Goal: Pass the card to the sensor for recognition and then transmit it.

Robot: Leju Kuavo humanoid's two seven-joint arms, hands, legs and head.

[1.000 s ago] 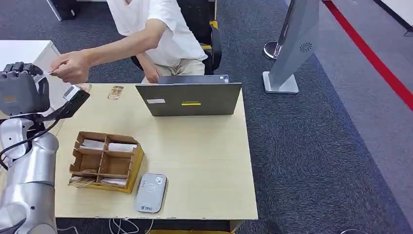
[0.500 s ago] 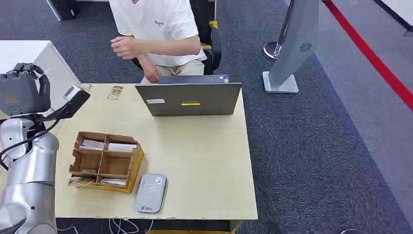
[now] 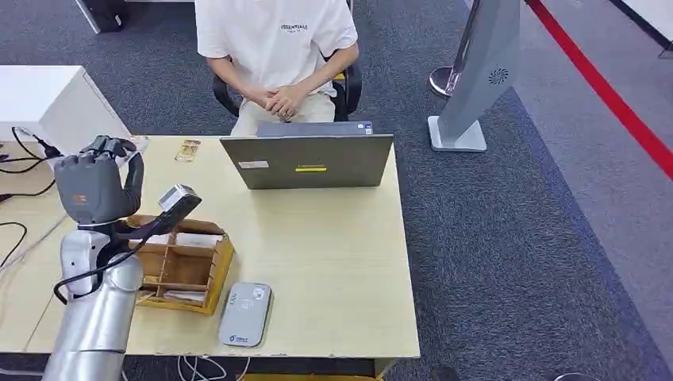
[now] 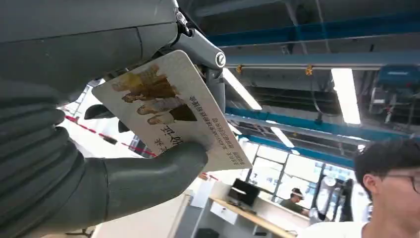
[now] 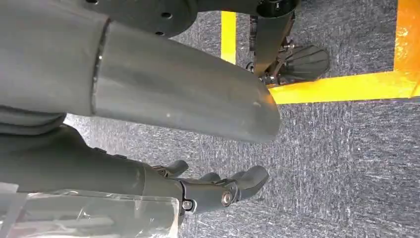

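My left hand (image 3: 95,186) is raised above the left side of the wooden table (image 3: 333,262), just behind the card box. In the left wrist view the left hand (image 4: 59,148) pinches a white printed card (image 4: 173,114) between its thumb and fingers. The grey card sensor (image 3: 246,313) lies flat near the table's front edge, right of the box. My right hand (image 5: 218,191) hangs over the carpet, its fingers apart and holding nothing.
A brown compartment box (image 3: 178,262) with several cards stands at the front left. A grey laptop (image 3: 309,163) stands at the table's far edge, with a seated person (image 3: 278,48) behind it, hands clasped. A small object (image 3: 188,149) lies at the far left; cables lie on a side table (image 3: 24,230).
The person's arm has drawn back from my left hand and their hands are now clasped. My left hand has moved right and down, toward the box.
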